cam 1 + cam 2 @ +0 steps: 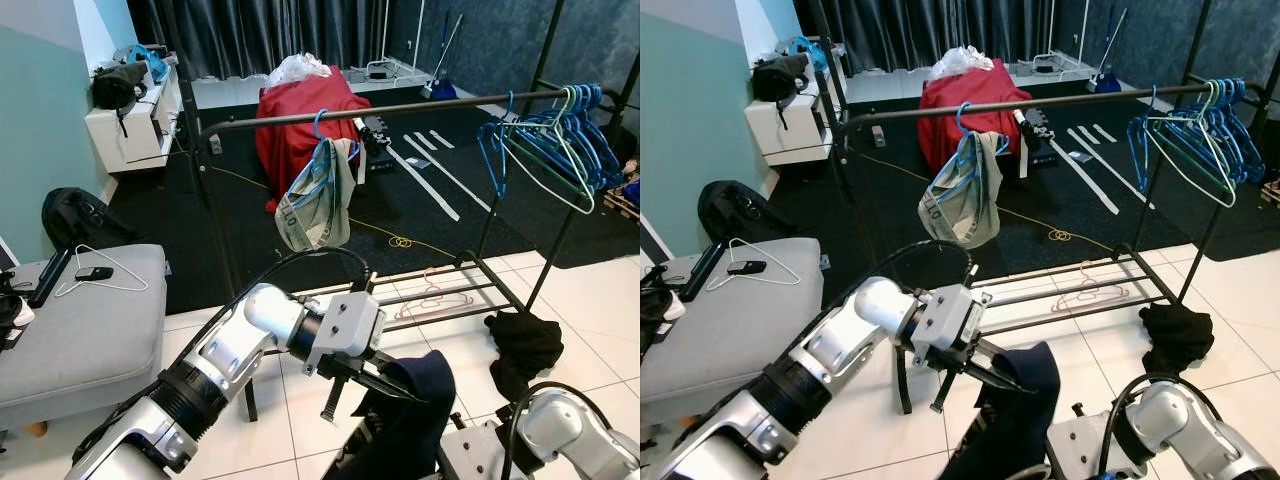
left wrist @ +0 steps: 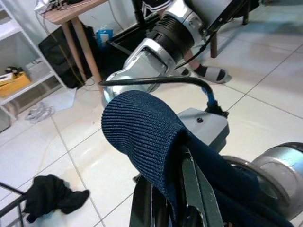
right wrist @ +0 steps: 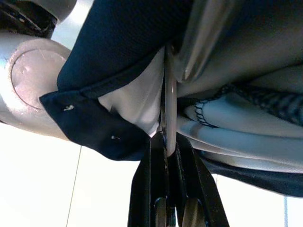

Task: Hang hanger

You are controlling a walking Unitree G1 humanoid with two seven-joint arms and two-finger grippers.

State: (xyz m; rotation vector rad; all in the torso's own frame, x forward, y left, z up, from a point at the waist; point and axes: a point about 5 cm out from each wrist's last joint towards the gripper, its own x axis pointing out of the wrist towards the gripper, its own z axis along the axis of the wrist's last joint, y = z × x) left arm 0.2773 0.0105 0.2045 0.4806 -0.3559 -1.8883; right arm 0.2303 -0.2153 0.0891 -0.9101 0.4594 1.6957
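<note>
A long black metal clothes rail (image 1: 400, 108) runs crosswise ahead. Below it, low over the white tiles, a dark navy knit garment (image 1: 415, 400) on a pale hanger (image 3: 169, 101) hangs lengthwise downward. The left gripper (image 1: 385, 385) fingers pinch its cloth; the right gripper (image 3: 169, 142) fingers clamp the hanger's thin bar.

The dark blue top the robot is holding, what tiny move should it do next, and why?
Probably lift it toward the rail. The dark blue top hangs low over the floor tiles, well below the rail. The left tool is shut on its fabric, and the right tool is shut on a pale hanger inside it. So both arms should likely rise together first.
</note>
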